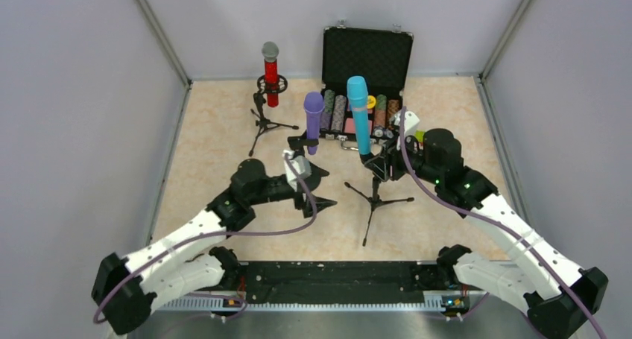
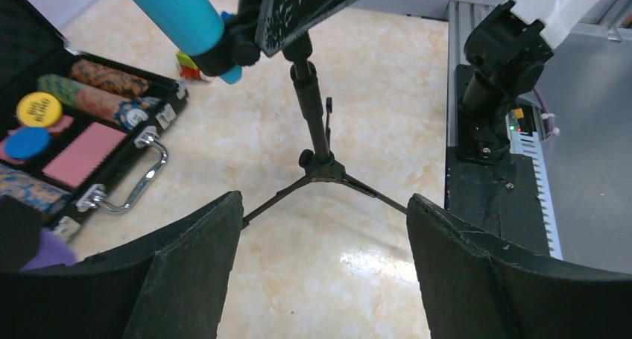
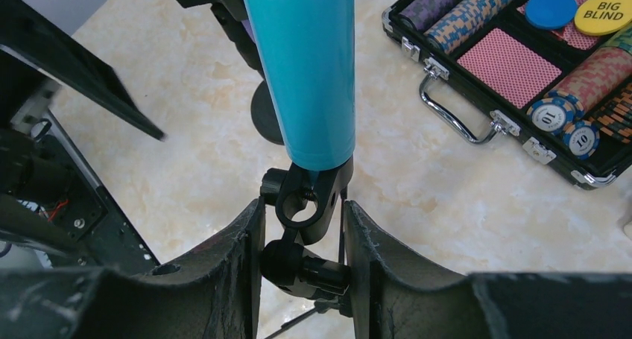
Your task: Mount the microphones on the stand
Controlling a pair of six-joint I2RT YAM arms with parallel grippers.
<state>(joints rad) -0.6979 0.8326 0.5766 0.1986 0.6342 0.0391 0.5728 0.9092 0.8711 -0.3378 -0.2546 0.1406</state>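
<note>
The turquoise microphone (image 1: 358, 114) stands upright in the clip of a black tripod stand (image 1: 375, 194). My right gripper (image 1: 380, 166) is shut on that stand's swivel joint (image 3: 305, 268), just under the clip that holds the turquoise microphone (image 3: 302, 71). The purple microphone (image 1: 313, 121) stands upright in a black clip, with its stand hidden behind my left gripper (image 1: 324, 188). My left gripper (image 2: 324, 205) is open over bare floor and faces the turquoise microphone's stand (image 2: 317, 141). The red microphone (image 1: 270, 74) sits in its own stand at the back left.
An open black case (image 1: 367, 56) of poker chips and cards lies at the back, right behind the purple and turquoise microphones. Its handle (image 2: 145, 171) points toward the stands. Grey walls close in the left, right and back.
</note>
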